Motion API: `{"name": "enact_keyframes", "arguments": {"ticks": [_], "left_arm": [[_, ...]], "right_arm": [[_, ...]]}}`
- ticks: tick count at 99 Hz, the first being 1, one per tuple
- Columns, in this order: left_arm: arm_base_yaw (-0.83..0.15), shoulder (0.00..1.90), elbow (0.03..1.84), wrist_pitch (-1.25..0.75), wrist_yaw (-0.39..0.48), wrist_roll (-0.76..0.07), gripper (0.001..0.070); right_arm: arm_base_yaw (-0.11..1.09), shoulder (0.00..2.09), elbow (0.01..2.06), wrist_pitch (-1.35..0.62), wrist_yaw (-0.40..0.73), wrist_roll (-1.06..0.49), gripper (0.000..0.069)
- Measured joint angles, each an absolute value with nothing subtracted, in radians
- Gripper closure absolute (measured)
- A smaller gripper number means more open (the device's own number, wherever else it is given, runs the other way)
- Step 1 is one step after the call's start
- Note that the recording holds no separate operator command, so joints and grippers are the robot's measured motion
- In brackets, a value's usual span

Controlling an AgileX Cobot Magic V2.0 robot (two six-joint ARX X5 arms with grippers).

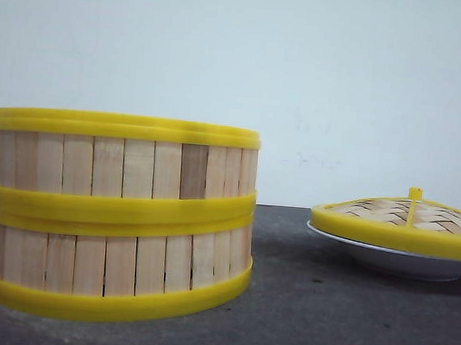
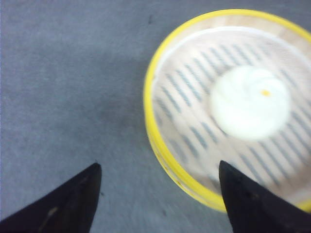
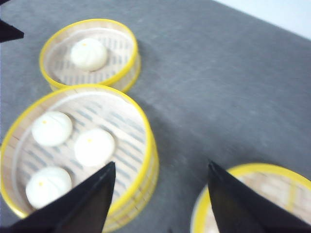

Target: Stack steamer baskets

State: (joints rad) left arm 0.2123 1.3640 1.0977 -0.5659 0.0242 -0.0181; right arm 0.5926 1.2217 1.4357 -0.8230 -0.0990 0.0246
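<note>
Two steamer baskets (image 1: 119, 216) stand stacked; a third (image 3: 90, 53) sits beside. Left gripper (image 2: 158, 187) and right gripper (image 3: 160, 187) are wide, holding nothing.

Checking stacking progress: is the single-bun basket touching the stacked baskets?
Touching. The right wrist view shows no grey table between the single-bun basket and the stacked baskets where they meet.
</note>
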Motion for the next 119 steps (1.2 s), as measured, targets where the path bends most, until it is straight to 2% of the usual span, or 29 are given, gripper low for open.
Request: {"name": "enact_keyframes", "arguments": {"ticks": [33, 65, 90, 96, 109, 119], "left_arm": [[0.228, 1.619, 1.167, -0.542, 0.025, -0.018, 0.0241], [0.228, 1.723, 1.167, -0.459, 0.025, -0.04, 0.0243], [0.228, 1.755, 1.168, -0.422, 0.043, -0.064, 0.029], [0.228, 1.755, 1.168, -0.421, 0.049, -0.068, 0.0347], [0.227, 1.755, 1.168, -0.408, 0.052, -0.072, 0.0539], [0.225, 1.755, 1.169, -0.405, 0.051, -0.075, 0.0629]], "right_arm": [[0.587, 1.172, 1.436, -1.018, 0.057, 0.014, 0.0324], [0.587, 1.168, 1.436, -1.061, 0.057, 0.011, 0.0324], [0.587, 1.168, 1.436, -1.061, 0.057, 0.012, 0.0324], [0.587, 1.168, 1.436, -1.061, 0.057, 0.012, 0.0324], [0.587, 1.168, 1.436, -1.061, 0.057, 0.012, 0.0324], [0.587, 1.168, 1.436, -1.061, 0.057, 0.012, 0.0324]]}}
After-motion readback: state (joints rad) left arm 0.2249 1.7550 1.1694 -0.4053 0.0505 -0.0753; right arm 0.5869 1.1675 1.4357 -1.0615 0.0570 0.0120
